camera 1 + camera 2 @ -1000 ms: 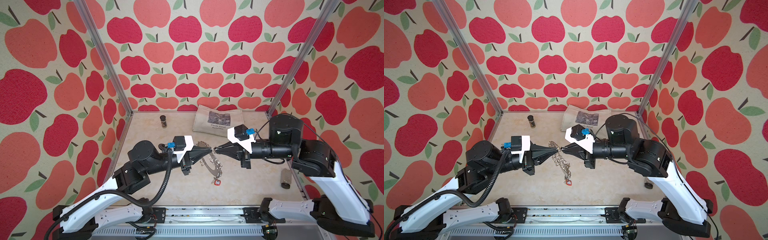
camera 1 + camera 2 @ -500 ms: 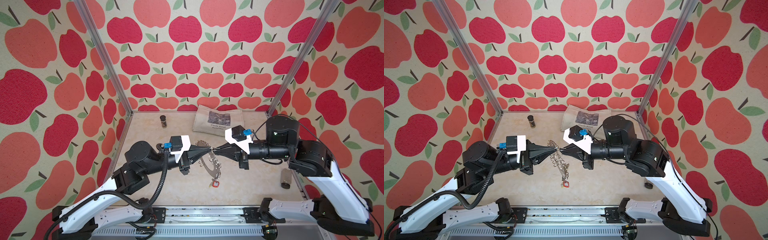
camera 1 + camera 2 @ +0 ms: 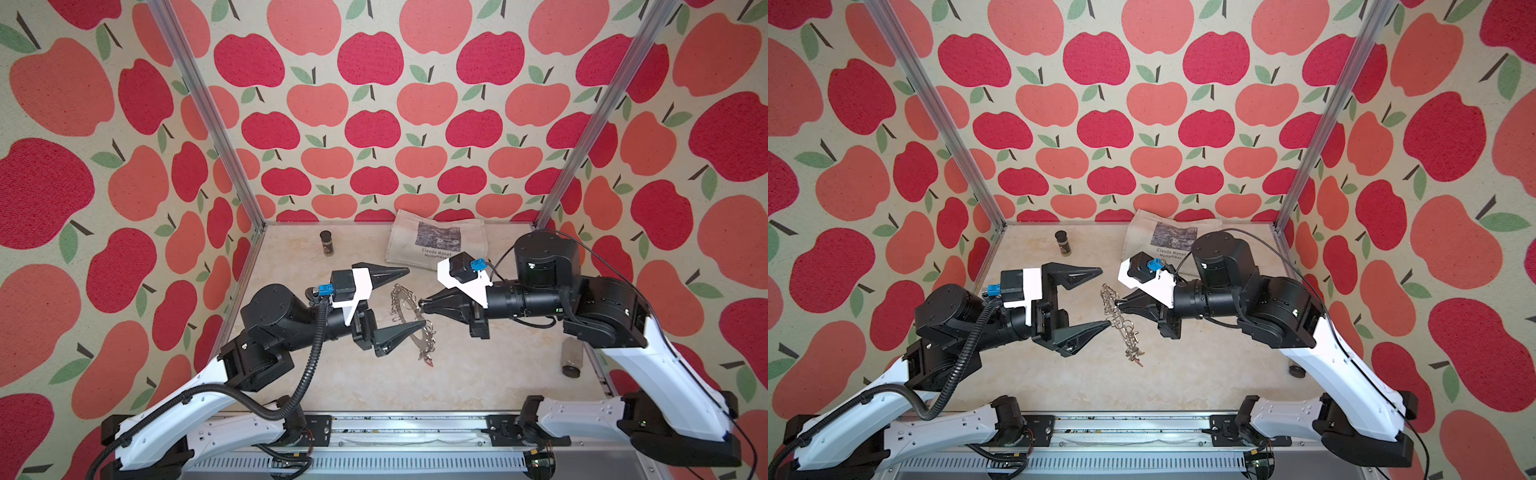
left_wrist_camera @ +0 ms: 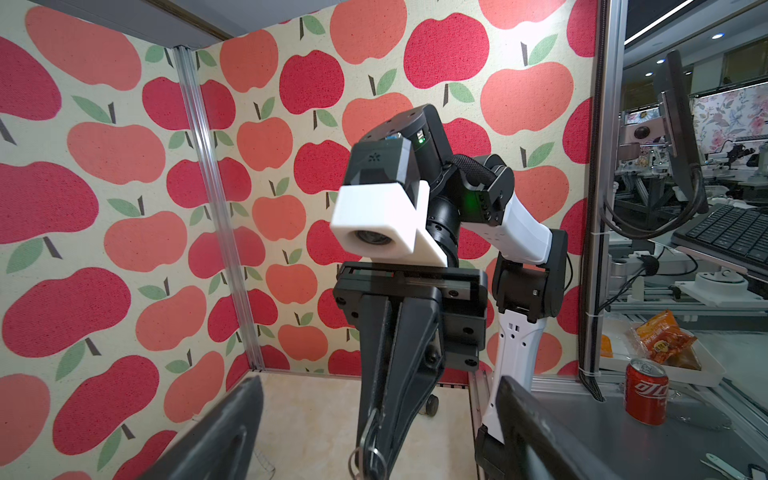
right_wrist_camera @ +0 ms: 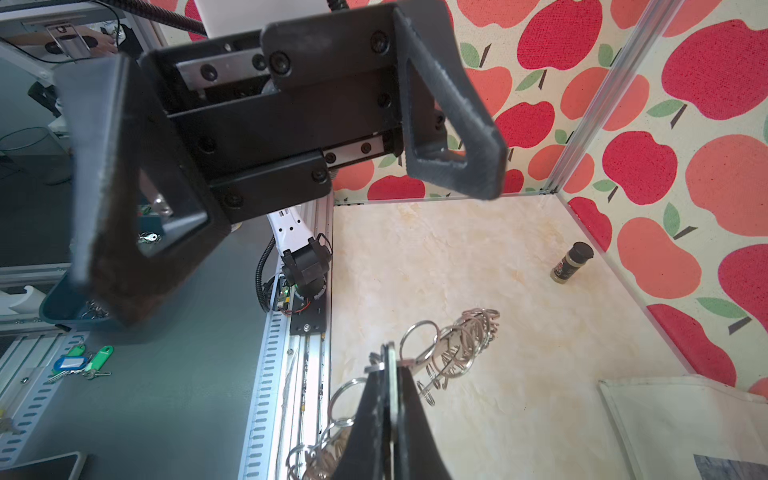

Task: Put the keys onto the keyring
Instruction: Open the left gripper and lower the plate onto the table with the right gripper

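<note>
Seemingly stiff yet light, the flat grey metal keyring (image 3: 405,301) hangs rim-pinched in right fingers (image 3: 441,301); left fingers (image 3: 395,332) gape empty.

Spice jar (image 3: 327,243), canvas bag (image 3: 409,245) (printed)

The bag (image 3: 436,239) behind the right fingers (image 3: 444,301) reads "Claude Monet", then "Nymphéas", partly hidden; the can's (image 4: 646,392) script is illegible.
</note>
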Tool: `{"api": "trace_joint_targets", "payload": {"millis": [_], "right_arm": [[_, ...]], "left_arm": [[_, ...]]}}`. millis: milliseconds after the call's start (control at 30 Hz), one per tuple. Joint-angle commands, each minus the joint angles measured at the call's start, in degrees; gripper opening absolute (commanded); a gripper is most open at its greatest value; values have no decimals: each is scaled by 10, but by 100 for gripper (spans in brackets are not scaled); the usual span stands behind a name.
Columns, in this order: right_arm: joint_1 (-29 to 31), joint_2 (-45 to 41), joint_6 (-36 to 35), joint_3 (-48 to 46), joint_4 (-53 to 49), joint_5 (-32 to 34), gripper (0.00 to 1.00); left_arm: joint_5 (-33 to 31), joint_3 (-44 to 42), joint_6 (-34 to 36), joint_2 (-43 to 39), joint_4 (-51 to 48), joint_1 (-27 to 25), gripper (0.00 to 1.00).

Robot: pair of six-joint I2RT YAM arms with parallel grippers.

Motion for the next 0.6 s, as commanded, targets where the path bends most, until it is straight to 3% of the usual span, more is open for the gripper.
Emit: {"api": "trace_joint_targets", "payload": {"millis": [0, 133, 267, 433, 567], "right_arm": [[4, 5, -18, 35, -12, 10, 0], [4, 22, -46, 66, -55, 45, 0], [4, 58, -84, 114, -140, 135, 0], [4, 89, -95, 103, -181, 217, 0], [4, 111, -92, 69, -190, 247, 0]], "left_arm": [[-19, -4, -2, -11, -9, 1, 90], [-48, -3, 1, -17, -37, 0, 90], [-102, -4, -1, -26, -88, 0, 90], [-203, -30, -31, -58, -143, 0, 90], [-294, -47, -67, -83, -210, 0, 90]]}}
